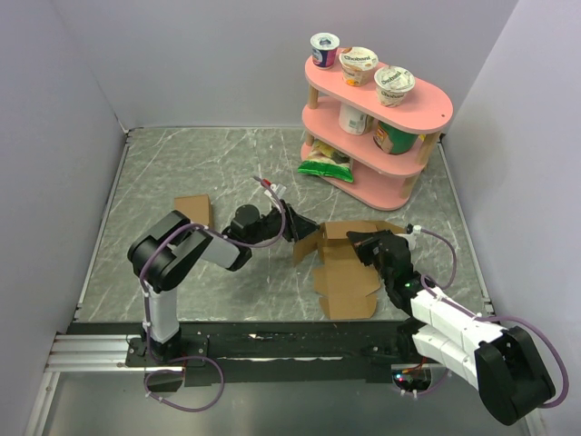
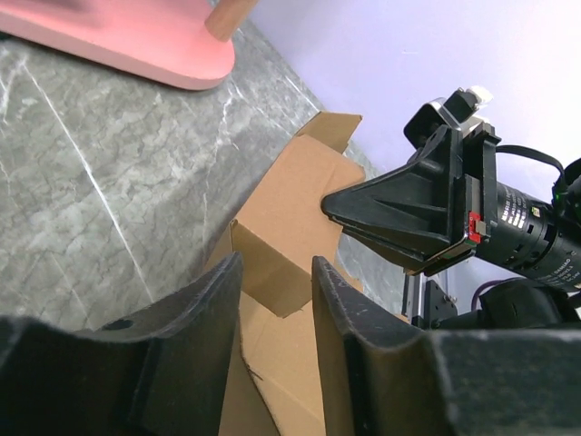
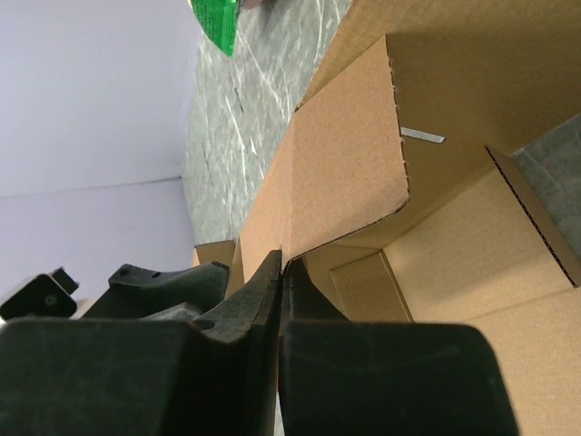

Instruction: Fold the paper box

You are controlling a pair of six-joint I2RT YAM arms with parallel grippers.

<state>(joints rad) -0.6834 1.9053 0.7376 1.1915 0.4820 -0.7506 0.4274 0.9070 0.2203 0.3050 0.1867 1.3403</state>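
The paper box (image 1: 349,268) lies partly folded in the middle of the marble table, brown cardboard with one side raised and flaps spread flat. My right gripper (image 1: 360,243) is shut on the box's upright wall (image 3: 349,163), whose thin edge runs in between the pressed fingertips (image 3: 272,272). My left gripper (image 1: 300,232) is at the box's left side. Its jaws stand apart, around a raised cardboard flap (image 2: 277,263) without touching it. In the left wrist view the right gripper (image 2: 331,207) shows as a black wedge beside the box.
A pink three-tier shelf (image 1: 427,109) with yogurt cups stands at the back right, a green packet (image 1: 327,165) at its foot. A smaller brown cardboard piece (image 1: 192,211) lies behind the left arm. Pale walls enclose the table on three sides.
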